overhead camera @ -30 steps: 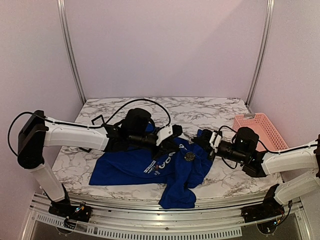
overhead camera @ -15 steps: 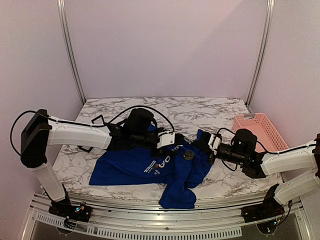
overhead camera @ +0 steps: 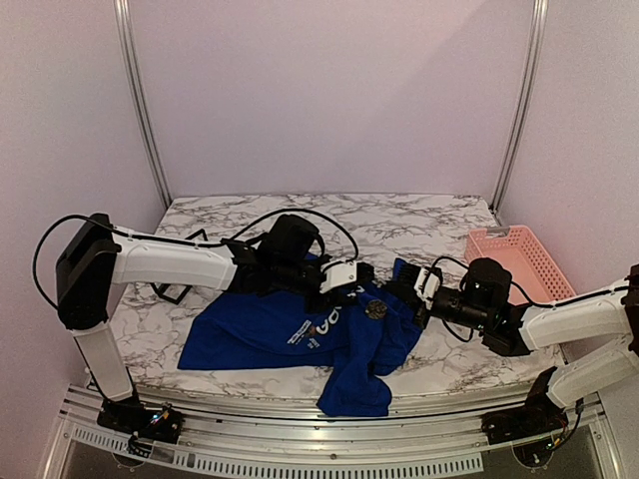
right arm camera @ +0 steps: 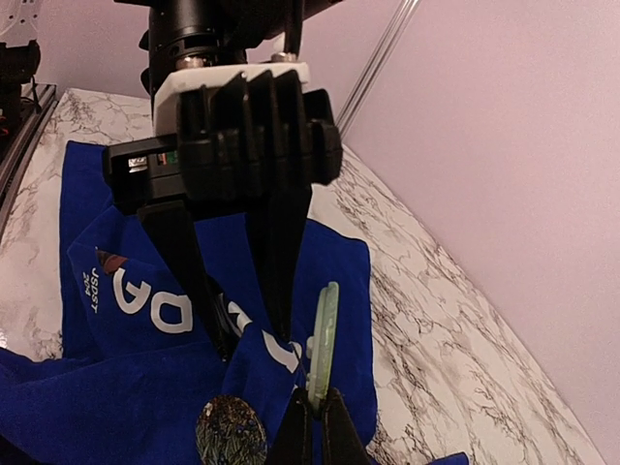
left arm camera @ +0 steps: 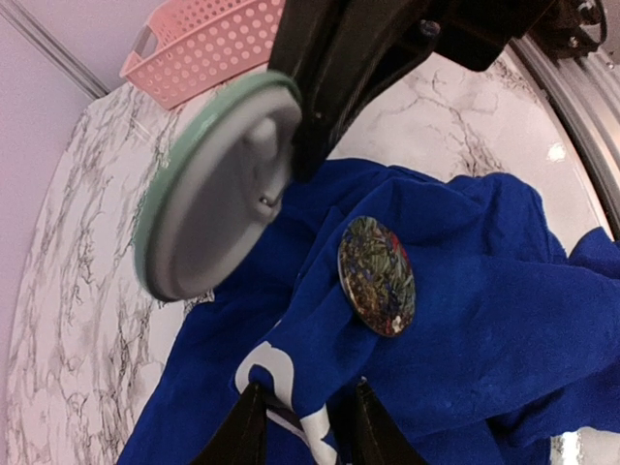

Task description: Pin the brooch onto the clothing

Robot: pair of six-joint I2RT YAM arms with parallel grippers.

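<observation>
The left gripper (left arm camera: 306, 389) is closing on a raised fold of the royal-blue T-shirt (overhead camera: 260, 334), with a strip of white lettering between its two dark fingers (left arm camera: 247, 431). Just past those fingers, on the next ridge of cloth, sits the brooch (left arm camera: 376, 276), a small dark round ornament with greenish-gold glints, lying face up on the shirt and tilted with the fold. No finger touches it.

Facing it from the other side, the right gripper (right arm camera: 315, 399) has its fingers pressed together on the rim of a thin grey disc with a pale green edge (left arm camera: 218, 194). The disc is held on edge above the cloth, close to the left gripper's fingers. In the right wrist view it stands just beside the brooch and clear of it. Whether its lower edge meets the fabric cannot be told.

Seen from above, the two arms meet over the middle of the marble-patterned table (overhead camera: 399, 215), and the brooch lies in the narrow stretch of shirt between the two grippers. The shirt is rumpled, with its chest print bunched under the left gripper and one end hanging over the table's near edge. A pink plastic basket (overhead camera: 519, 254) stands at the table's right side, well apart from the shirt.
</observation>
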